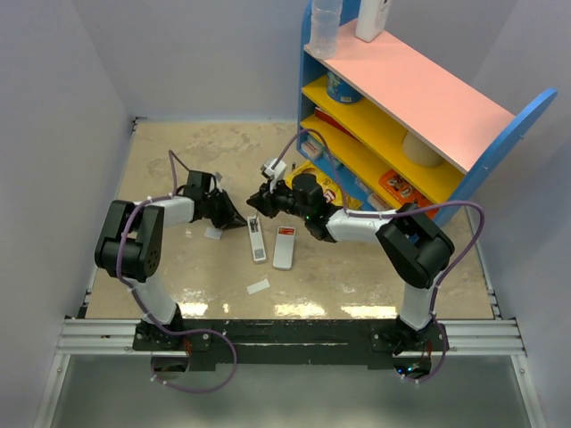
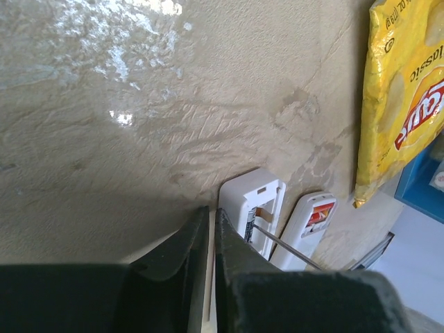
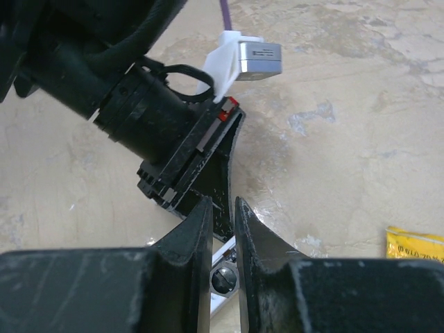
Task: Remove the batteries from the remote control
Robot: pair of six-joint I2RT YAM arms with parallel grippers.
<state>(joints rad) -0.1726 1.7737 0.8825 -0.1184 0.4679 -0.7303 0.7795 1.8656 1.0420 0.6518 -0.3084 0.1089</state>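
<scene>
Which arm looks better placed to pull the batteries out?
Left, probably: the left pincer sits at the remote control's end, its open battery bay just ahead. The right pincer faces the left arm.

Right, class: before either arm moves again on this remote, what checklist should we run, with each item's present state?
1. On the remote control, battery compartment open: ok.
2. Compartment emptied: not ok, something sits inside.
3. left gripper at the remote's end: ok.
4. right gripper clear of the left one: cannot tell, they are close.
5. Either gripper holding anything: cannot tell.
</scene>
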